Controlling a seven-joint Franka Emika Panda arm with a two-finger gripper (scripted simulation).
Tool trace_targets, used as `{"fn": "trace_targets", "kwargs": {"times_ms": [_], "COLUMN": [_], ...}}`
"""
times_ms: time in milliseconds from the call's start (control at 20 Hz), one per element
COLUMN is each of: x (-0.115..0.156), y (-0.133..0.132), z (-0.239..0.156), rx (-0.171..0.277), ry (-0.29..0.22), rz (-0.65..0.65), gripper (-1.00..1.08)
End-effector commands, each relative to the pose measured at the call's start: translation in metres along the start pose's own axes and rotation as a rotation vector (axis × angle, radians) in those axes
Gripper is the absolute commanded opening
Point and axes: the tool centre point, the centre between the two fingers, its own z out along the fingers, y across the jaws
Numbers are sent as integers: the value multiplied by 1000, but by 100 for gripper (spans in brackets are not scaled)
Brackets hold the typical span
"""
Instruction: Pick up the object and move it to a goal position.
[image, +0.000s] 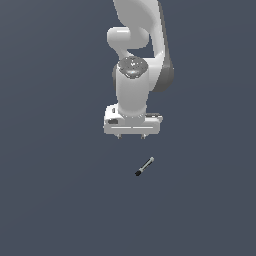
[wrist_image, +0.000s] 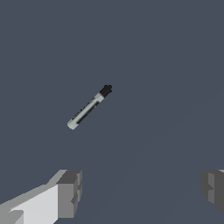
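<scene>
The object is a tiny pen-like rod with a light grey shaft and a black tip, lying slanted on the dark grey floor. In the wrist view the object lies apart from both fingers, well clear of them. My gripper hangs above the floor, a short way from the rod toward the arm's base, with only the short finger stubs showing under the white hand. Its fingers stand wide apart with nothing between them, so the gripper is open.
The white arm rises behind the gripper. A plain dark grey floor fills both views.
</scene>
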Motion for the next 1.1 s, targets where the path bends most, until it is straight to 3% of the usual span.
{"fn": "trace_targets", "kwargs": {"times_ms": [0,450,1050], "x": [0,2,7], "y": [0,-28,-30], "z": [0,6,14], "rx": [0,27,26], "ry": [0,1,0], "rz": [0,-35,33], "gripper": [100,100,100]}}
